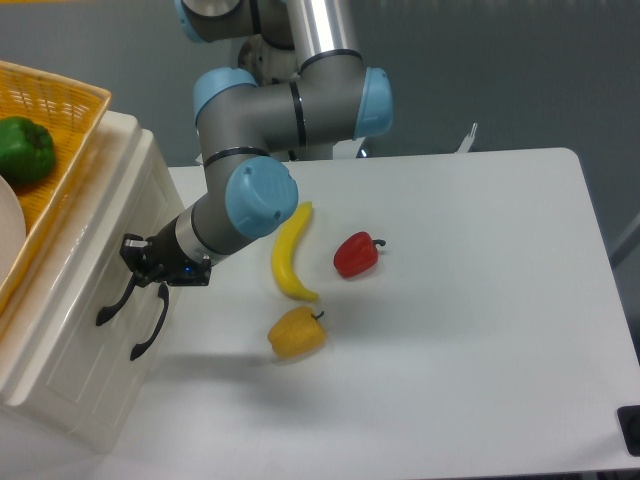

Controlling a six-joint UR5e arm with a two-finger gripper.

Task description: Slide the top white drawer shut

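The top white drawer (118, 225) is the upper front panel of a glossy white cabinet (70, 375) at the left edge. Its front lies almost flush with the cabinet face. Its curved black handle (112, 305) hangs just below my gripper (136, 262). The gripper's black tip presses against the panel at the handle's upper end. The fingers are too dark and small to show whether they are open or shut. The lower drawer's matching handle (150, 328) sits right beside it.
A yellow wicker basket (55, 150) with a green pepper (25, 148) rests on top of the cabinet. On the white table (480, 330) lie a banana (290, 255), a red pepper (355, 254) and a yellow pepper (296, 332), all right of my arm.
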